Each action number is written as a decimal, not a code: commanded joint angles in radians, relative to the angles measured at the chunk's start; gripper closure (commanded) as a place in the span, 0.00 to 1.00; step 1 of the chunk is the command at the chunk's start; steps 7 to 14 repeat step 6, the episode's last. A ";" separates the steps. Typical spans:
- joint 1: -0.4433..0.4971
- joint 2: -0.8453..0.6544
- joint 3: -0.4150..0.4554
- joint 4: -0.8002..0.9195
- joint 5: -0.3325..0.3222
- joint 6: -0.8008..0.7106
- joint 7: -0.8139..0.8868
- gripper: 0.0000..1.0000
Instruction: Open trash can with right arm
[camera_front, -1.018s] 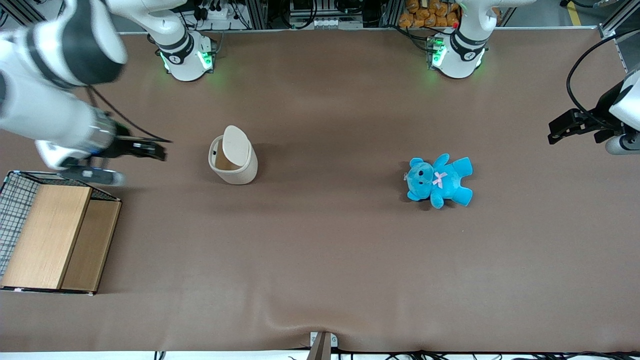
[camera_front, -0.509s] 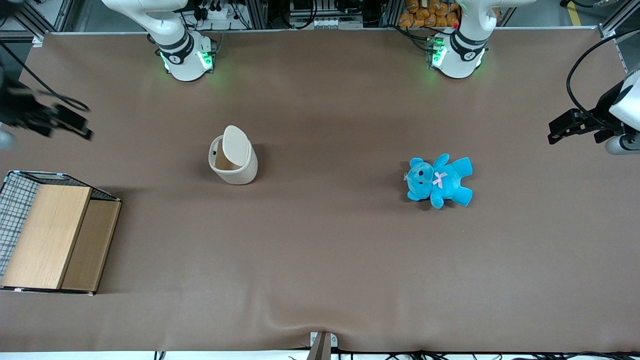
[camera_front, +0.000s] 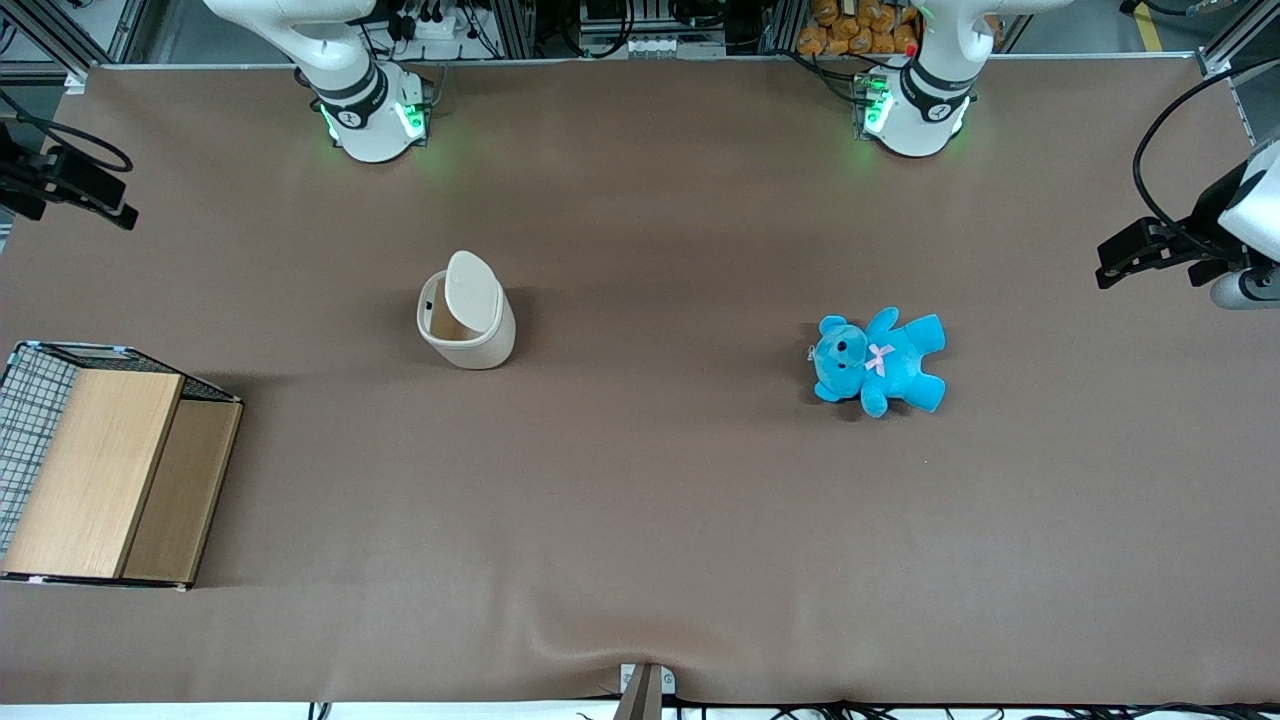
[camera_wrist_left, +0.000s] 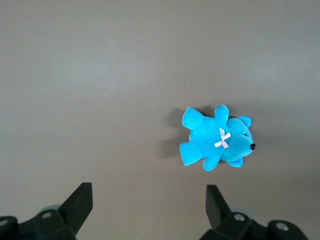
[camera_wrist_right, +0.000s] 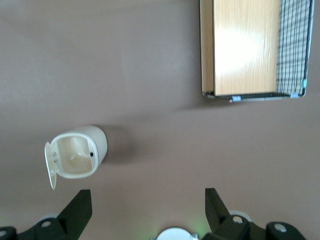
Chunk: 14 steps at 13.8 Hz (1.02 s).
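Observation:
The cream-white trash can (camera_front: 466, 322) stands on the brown table, its flat lid (camera_front: 472, 291) swung up on its hinge so the mouth is open. It also shows in the right wrist view (camera_wrist_right: 77, 152), with the lid (camera_wrist_right: 50, 166) standing on edge beside an empty inside. My right gripper (camera_wrist_right: 146, 210) is open and empty, high above the table. In the front view only a black part of it (camera_front: 62, 183) shows at the table's working-arm end, far from the can.
A wood-and-wire-mesh box (camera_front: 100, 470) (camera_wrist_right: 250, 47) sits at the working arm's end, nearer the front camera. A blue teddy bear (camera_front: 878, 361) (camera_wrist_left: 216, 142) lies toward the parked arm's end. The arm bases (camera_front: 372, 105) stand at the table's back edge.
My right arm has drawn away from beside the trash can, out to the table's edge and upward. The can stays put with its lid up.

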 joint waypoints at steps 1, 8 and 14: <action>-0.009 0.007 0.012 0.009 -0.011 -0.031 -0.020 0.00; -0.011 0.007 0.012 0.006 -0.011 -0.048 -0.041 0.00; -0.011 0.007 0.012 0.006 -0.011 -0.048 -0.041 0.00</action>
